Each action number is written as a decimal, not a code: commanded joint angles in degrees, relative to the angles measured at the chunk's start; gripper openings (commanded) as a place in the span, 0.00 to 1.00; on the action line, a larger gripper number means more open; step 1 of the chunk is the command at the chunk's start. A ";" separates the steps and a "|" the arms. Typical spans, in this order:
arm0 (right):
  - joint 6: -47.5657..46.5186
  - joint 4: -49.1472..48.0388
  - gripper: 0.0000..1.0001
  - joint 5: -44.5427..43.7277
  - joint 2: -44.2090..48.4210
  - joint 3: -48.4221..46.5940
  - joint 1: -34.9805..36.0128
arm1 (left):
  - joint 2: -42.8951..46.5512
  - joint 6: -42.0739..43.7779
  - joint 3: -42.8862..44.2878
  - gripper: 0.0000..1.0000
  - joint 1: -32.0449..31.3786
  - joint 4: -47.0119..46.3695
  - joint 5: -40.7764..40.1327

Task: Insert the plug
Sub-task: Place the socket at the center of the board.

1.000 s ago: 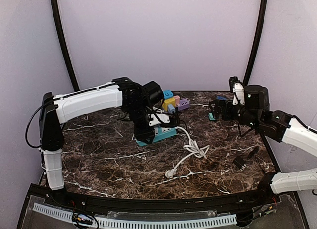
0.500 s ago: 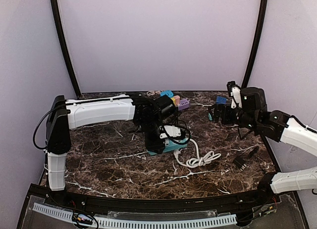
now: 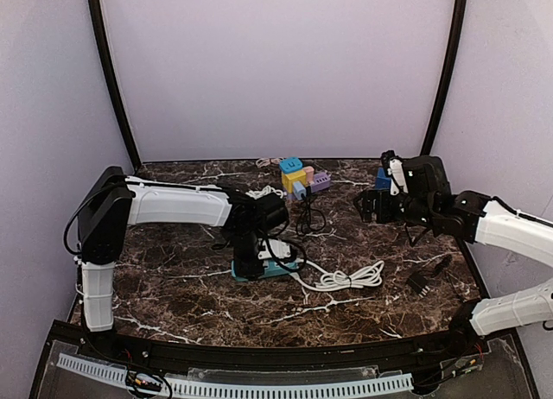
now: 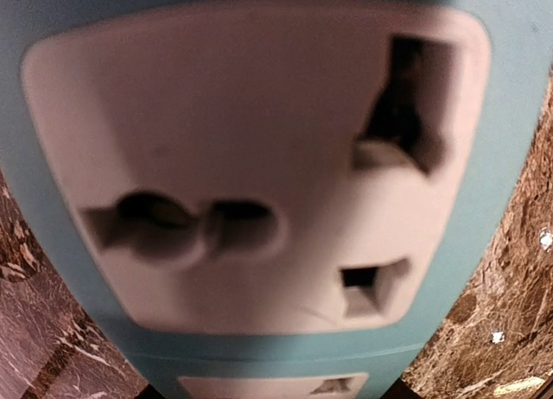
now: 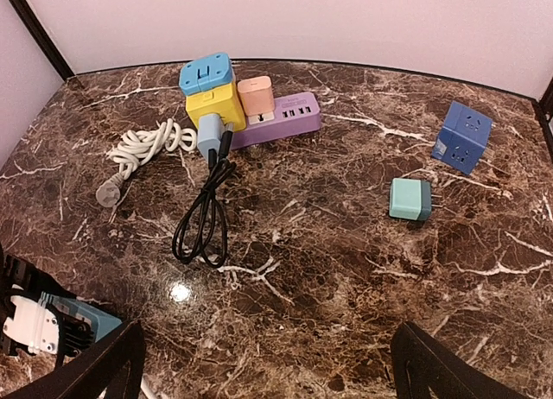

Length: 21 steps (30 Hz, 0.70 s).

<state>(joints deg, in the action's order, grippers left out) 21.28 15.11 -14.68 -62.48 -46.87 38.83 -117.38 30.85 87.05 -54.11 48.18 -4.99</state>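
A teal power strip with white socket faces lies on the marble table, left of centre. My left gripper is shut on it from above. In the left wrist view the strip fills the frame, its sockets empty; my fingers are hidden there. The strip's white cord runs off to the right in a loose coil. A black plug lies at the right. My right gripper is open and empty, hovering over bare marble at the far right.
A purple power strip at the back carries yellow, blue and pink adapters and a grey plug with a black cable. A white coiled cable, a teal adapter and a blue cube lie nearby.
My left gripper carried the teal strip right, then back left and nearer the front edge, dragging its white cord along. My right gripper drifted slightly left.
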 commanded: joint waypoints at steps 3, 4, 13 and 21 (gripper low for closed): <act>-0.45 -1.83 0.99 1.37 -1.51 -1.07 -0.33 | 4.90 -1.81 0.15 0.01 3.99 2.74 0.39; -0.50 -1.86 0.99 1.52 -1.77 -1.20 -0.33 | 5.55 -1.88 0.45 0.01 4.40 2.52 0.55; -7.24 -8.52 0.86 19.90 -3.53 0.29 0.31 | 8.27 -2.39 -0.63 0.01 9.99 2.17 1.91; -21.44 -15.98 0.84 28.85 -14.66 1.46 12.86 | 10.22 -0.98 3.43 0.01 10.27 5.94 6.86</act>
<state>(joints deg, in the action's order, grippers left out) 5.85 2.07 11.94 -70.57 -45.80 50.13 -111.46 29.21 87.57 -43.46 51.11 -2.52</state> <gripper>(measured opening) 0.836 0.500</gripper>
